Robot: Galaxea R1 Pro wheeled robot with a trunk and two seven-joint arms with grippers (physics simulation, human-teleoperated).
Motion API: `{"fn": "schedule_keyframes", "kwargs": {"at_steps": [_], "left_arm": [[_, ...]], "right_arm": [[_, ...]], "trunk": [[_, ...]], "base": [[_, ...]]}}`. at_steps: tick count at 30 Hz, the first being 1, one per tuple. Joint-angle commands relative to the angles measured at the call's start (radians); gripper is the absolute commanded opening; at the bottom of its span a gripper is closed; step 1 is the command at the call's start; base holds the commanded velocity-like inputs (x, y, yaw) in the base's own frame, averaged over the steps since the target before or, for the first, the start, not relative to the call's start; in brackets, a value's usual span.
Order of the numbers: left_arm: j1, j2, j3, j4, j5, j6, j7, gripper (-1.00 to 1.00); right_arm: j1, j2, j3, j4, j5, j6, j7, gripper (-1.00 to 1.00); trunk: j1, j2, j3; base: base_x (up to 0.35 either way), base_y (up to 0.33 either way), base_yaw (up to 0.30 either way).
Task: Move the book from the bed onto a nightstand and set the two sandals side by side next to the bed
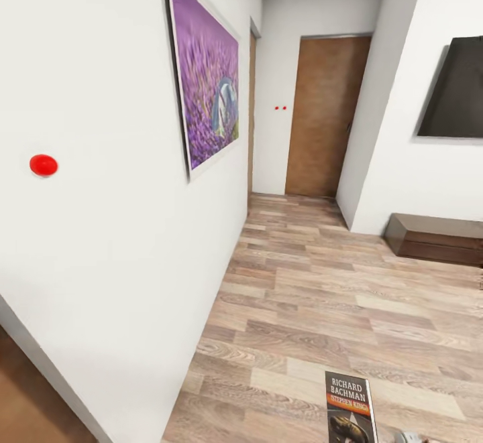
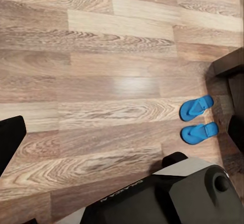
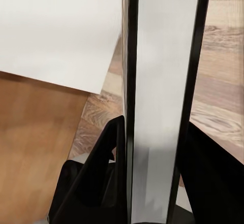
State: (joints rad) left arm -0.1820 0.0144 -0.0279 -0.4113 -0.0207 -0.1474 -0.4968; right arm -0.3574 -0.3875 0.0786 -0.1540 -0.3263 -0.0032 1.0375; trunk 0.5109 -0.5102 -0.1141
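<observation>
The right gripper (image 3: 152,183) pinches the book (image 3: 157,97) upright, over the floor (image 1: 315,295). Both sandals (image 2: 198,118) lie together beside dark furniture. The left fingers are open and empty. Hold the book tight and go slowly to the nightstand.

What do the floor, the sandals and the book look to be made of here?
Floor: wood planks or wood-look laminate, with printed-looking grain, staggered seams and a soft sheen.
Sandals: bright blue, matte and flat, probably foam or rubber, though the render leaves it open.
Book: thick hardback with a glossy printed cover; the right wrist view shows pale page edges between dark covers.
</observation>
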Motion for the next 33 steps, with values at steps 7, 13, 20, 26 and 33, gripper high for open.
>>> {"fn": "schedule_keyframes", "kwargs": {"at_steps": [7, 13, 20, 26, 33], "left_arm": [[-0.001, 0.001, -0.003, 0.000, -0.002, -0.006, 0.000, 1.00], [-0.001, 0.001, -0.003, 0.000, -0.002, -0.005, 0.000, 1.00], [-0.001, 0.000, -0.003, 0.000, -0.002, -0.005, 0.000, 1.00], [-0.001, -0.002, -0.003, 0.000, -0.002, -0.006, 0.000, 1.00], [-0.001, -0.005, -0.003, 0.000, -0.002, -0.006, 0.000, 1.00]], "right_arm": [[-0.001, -0.001, 0.008, 0.001, -0.010, 0.002, 0.004, -1.00], [-0.001, -0.001, 0.008, 0.001, -0.010, 0.002, 0.004, -1.00], [-0.001, -0.001, 0.008, 0.001, -0.010, 0.002, 0.004, -1.00], [-0.001, -0.001, 0.008, 0.001, -0.010, 0.002, 0.004, -1.00], [-0.001, -0.001, 0.007, 0.001, -0.010, 0.002, 0.004, -1.00]], "trunk": [[0.000, -0.002, -0.002], [0.000, -0.002, -0.002], [0.000, -0.002, -0.002], [0.000, -0.002, -0.002], [0.000, -0.002, -0.002]], "base": [[0.002, 0.001, -0.139], [0.166, 0.110, -0.009], [0.287, 0.111, -0.001], [0.289, 0.007, -0.095], [0.041, 0.000, -0.198]]}}
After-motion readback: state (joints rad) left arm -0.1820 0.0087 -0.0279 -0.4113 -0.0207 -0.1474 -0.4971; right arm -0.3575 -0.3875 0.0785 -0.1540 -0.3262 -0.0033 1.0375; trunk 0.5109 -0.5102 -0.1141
